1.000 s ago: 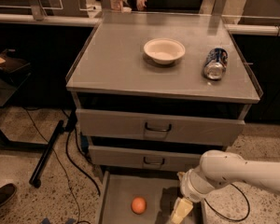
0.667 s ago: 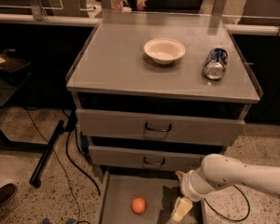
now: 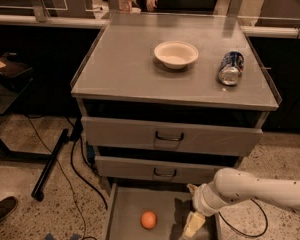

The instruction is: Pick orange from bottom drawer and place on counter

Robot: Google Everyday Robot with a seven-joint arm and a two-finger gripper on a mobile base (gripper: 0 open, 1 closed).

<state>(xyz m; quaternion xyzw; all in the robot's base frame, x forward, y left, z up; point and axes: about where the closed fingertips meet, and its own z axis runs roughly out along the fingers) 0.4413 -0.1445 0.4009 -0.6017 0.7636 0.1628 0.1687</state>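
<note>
The orange (image 3: 149, 220) lies on the floor of the open bottom drawer (image 3: 121, 215), left of its middle. My gripper (image 3: 192, 227) hangs over the right part of that drawer, to the right of the orange and apart from it, at the end of the white arm (image 3: 250, 187) that comes in from the right. The counter (image 3: 120, 59) is the flat grey top of the cabinet above.
A white bowl (image 3: 176, 54) sits near the counter's middle and a soda can lying on its side (image 3: 231, 67) sits at the counter's right. Two shut drawers with dark handles (image 3: 169, 136) are above the open drawer. Cables and a black bar (image 3: 50, 164) lie on the floor at left.
The arm and gripper have shifted slightly lower over the bottom drawer. The orange has not moved.
</note>
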